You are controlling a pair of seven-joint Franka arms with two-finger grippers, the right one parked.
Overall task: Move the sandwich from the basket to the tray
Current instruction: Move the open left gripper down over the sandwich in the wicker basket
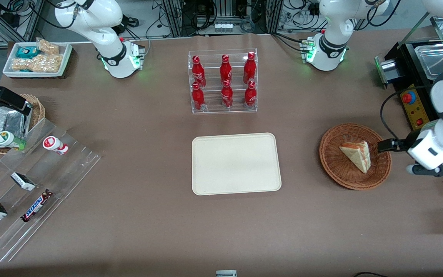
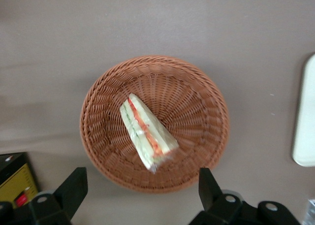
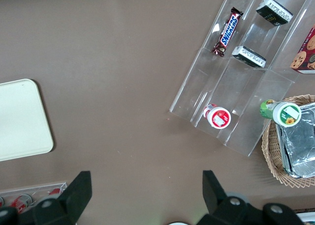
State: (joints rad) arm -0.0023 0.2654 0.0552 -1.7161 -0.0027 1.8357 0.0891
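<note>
My end effector hovers wide open and empty above the basket. The sandwich lies slanted; closing misaligned could squash or tip it.

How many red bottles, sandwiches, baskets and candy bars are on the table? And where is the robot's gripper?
Red cola bottles in the clear rack: 6
Sandwich: 1
Wicker baskets: 2, the big basket and the small foil-packet basket
Snickers bar: 1
Total: 10
The gripper hangs open above the big basket's rim, not touching the sandwich.
</note>
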